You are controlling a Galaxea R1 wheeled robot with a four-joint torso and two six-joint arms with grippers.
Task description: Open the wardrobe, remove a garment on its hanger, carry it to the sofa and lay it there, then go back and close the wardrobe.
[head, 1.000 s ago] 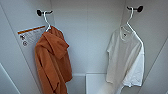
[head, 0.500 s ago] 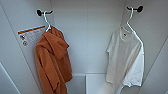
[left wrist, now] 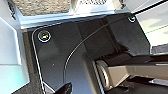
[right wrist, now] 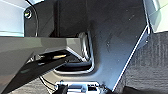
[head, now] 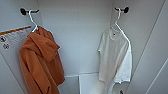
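The tall white wardrobe [head: 77, 37] stands open, and the head view looks right into it. Its back wall is plain and white. Both doors are swung out to the sides.

On the left side wall there is a dark round hook [head: 23, 11]. A long orange hooded garment [head: 40, 62] hangs from it on a thin white hanger. Just beside the orange garment, on the same side wall, is a white sticker with an orange stripe and small signs [head: 11, 37].

On the right side of the wardrobe there is another dark round hook [head: 125, 9]. The slim white hanger [head: 118, 21] hangs from that hook. The white short-sleeved shirt of thin soft cloth [head: 115, 57] hangs on this hanger, well apart from the orange garment. The shirt hangs straight down, with one short sleeve on each side.

Low down in the wardrobe, between the two garments, there is a pale flat floor with a line down the middle.

In the wrist views, grey speckled carpet [right wrist: 147, 65] lies under the robot, near the wardrobe's white bottom edge. Dark robot parts cover much of these views.

I cannot tell how open the left claw is. The right claw is open, and neither claw holds anything.
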